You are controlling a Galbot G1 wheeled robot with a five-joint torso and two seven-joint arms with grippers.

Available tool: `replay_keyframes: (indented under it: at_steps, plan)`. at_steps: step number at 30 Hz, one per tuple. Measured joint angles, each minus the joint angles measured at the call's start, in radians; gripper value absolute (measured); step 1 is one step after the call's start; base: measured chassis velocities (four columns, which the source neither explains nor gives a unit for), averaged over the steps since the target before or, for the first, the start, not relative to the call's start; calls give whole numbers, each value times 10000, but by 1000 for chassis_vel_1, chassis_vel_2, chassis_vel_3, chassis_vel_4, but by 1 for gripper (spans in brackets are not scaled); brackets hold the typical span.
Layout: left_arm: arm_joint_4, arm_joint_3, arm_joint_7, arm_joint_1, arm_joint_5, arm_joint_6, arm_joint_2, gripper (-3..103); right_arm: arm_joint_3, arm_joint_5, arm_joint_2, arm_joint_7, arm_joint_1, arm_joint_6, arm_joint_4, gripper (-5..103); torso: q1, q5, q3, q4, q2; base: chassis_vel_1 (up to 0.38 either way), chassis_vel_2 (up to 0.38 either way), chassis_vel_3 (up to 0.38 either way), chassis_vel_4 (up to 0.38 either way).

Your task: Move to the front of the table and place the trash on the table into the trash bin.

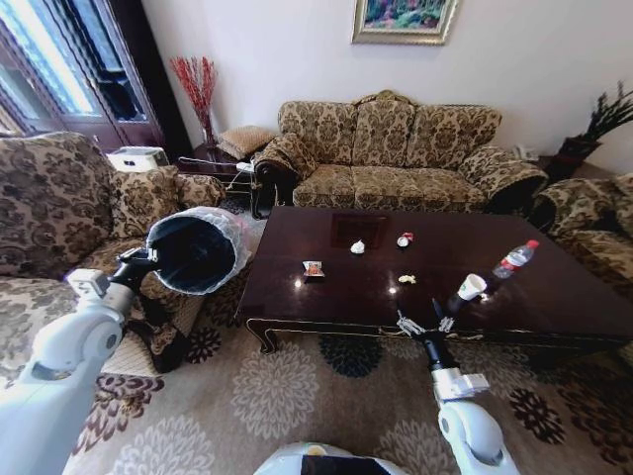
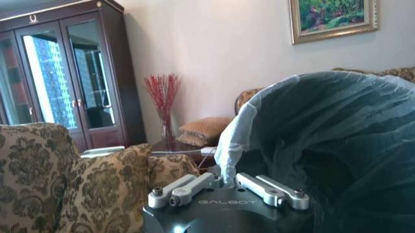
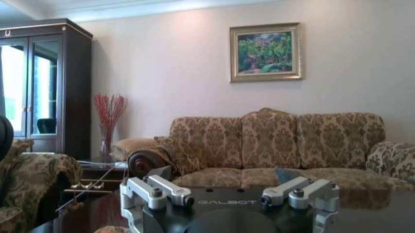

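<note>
The dark glossy table (image 1: 554,307) stands in front of me. The trash lies on it: crumpled white paper (image 1: 357,246), a red-and-white scrap (image 1: 405,239), a snack wrapper (image 1: 314,268), a yellowish bit (image 1: 406,279), a white paper cup (image 1: 472,287) and a red-capped bottle (image 1: 514,259). My left gripper (image 1: 138,262) (image 2: 227,183) is shut on the bagged rim of the black trash bin (image 1: 198,247) (image 2: 324,145). It holds the bin tilted in the air, left of the table. At the table's near edge my right gripper (image 1: 425,325) (image 3: 222,174) is open, just short of the cup.
A patterned sofa (image 1: 396,148) stands behind the table, with armchairs at the left (image 1: 59,208) and right (image 1: 593,218). A side table with red twigs (image 1: 198,89) and a dark cabinet (image 2: 71,77) fill the far left corner. Floral carpet (image 1: 277,396) lies below me.
</note>
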Motion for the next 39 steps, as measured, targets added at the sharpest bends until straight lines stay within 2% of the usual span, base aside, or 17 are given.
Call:
replay_keyframes:
  at_steps: [7, 10, 15, 21, 35, 38, 39]
  plan:
    - [0, -1, 0, 0, 0, 0, 0, 0, 0, 0, 0, 0, 1, 0, 0, 100, 0, 2, 0, 3, 0, -130, 154, 141, -131]
    - [0, -1, 0, 0, 0, 0, 0, 0, 0, 0, 0, 0, 8, 0, 0, 100, 12, -4, 4, -6, -3, -181, 160, 185, -167]
    - [0, 0, 0, -1, 0, 0, 0, 0, 0, 0, 0, 0, 15, 0, -1, 100, 19, 5, 7, -5, -5, -86, 88, 97, -105]
    - [0, -1, 0, -1, 0, -1, 0, 0, 0, 0, 0, 0, 0, 0, 0, 100, -10, 0, -5, 6, 2, -9, 8, 5, -3]
    - [-1, 1, 1, -1, 0, 0, 0, 0, -7, 0, -10, 11, 12, -29, 5, 100, 5, 3, 3, -4, -1, 17, -4, -10, 9]
    - [-1, 1, 1, 0, 0, 0, 0, 0, -130, -1, -181, 169, 182, -388, 257, 100, 1, 1, 1, -3, 0, 0, 0, 0, 0]
    - [0, 1, 0, 0, 0, -1, 0, 0, -257, -1, -372, 347, 384, -769, 552, 100, 1, -5, 1, 2, 0, 0, 0, 0, 0]
